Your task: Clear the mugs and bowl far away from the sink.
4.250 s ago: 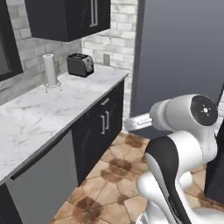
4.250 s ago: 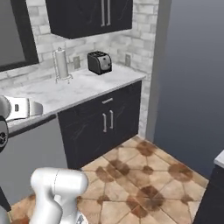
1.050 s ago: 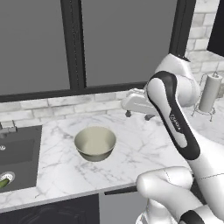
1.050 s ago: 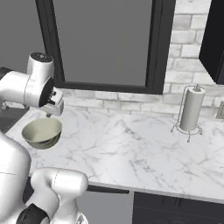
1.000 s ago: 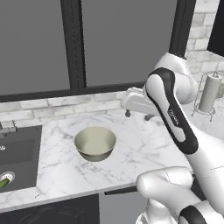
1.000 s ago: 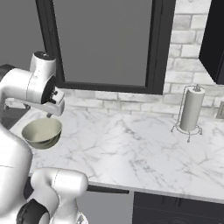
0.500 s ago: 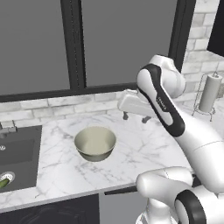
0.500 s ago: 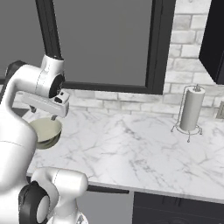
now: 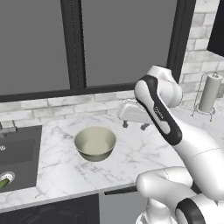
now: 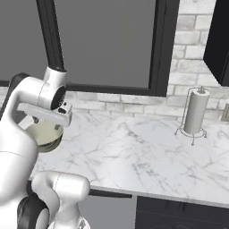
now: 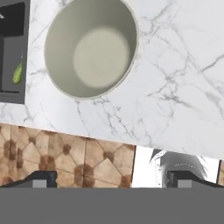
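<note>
The bowl, wide and pale beige with a greenish-cream inside, stands upright on the marble counter, a little right of the dark sink. My gripper hangs open above the counter, just right of the bowl and a bit in front of it, with nothing between its fingers. In the hand view the bowl lies at the upper left, with the sink at the left edge, and my gripper has its tips wide apart. From the right side my arm covers part of the bowl. The mugs are out of view.
A paper towel holder stands at the counter's far right by the brick wall, also visible from the right. A green object lies in the sink. A dark window runs behind the counter. The counter's front edge and tiled floor lie below my hand.
The upper arm has swung left and the hand has sunk slightly towards the counter beside the bowl. The bowl has not moved. The jaws stay open.
</note>
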Controlling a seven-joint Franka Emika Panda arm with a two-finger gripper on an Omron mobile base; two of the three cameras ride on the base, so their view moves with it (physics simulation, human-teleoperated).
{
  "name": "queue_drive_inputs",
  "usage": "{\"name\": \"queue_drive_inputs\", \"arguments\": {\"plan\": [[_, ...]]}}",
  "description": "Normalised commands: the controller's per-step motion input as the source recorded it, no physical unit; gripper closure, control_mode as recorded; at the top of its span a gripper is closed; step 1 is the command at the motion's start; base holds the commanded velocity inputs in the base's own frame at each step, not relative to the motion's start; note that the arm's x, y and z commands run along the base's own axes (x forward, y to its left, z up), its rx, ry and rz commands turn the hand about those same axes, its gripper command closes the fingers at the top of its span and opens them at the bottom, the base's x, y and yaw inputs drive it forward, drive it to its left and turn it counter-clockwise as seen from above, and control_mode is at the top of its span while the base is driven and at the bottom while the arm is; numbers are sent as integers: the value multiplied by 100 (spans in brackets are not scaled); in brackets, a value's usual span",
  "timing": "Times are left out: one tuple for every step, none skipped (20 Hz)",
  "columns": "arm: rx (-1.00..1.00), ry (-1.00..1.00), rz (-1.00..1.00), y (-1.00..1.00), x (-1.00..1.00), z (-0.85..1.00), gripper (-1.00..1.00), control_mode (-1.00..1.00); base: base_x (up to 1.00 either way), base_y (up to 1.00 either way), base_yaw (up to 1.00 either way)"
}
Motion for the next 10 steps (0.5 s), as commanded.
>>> {"name": "queue_drive_inputs", "arguments": {"plan": [[0,2,2,0,0,-34,-100,-100,0,0,0],[0,0,3,0,4,-35,-100,-100,0,0,0],[0,0,3,0,0,-34,-100,-100,0,0,0],[0,0,3,0,0,-39,-100,-100,0,0,0],[0,0,3,0,0,-38,-100,-100,0,0,0],[0,0,3,0,4,-41,-100,-100,0,0,0],[0,0,3,0,6,-42,-100,-100,0,0,0],[0,0,3,0,6,-45,-100,-100,0,0,0],[0,0,3,0,5,-44,-100,-100,0,0,0],[0,0,3,0,6,-43,-100,-100,0,0,0]]}}
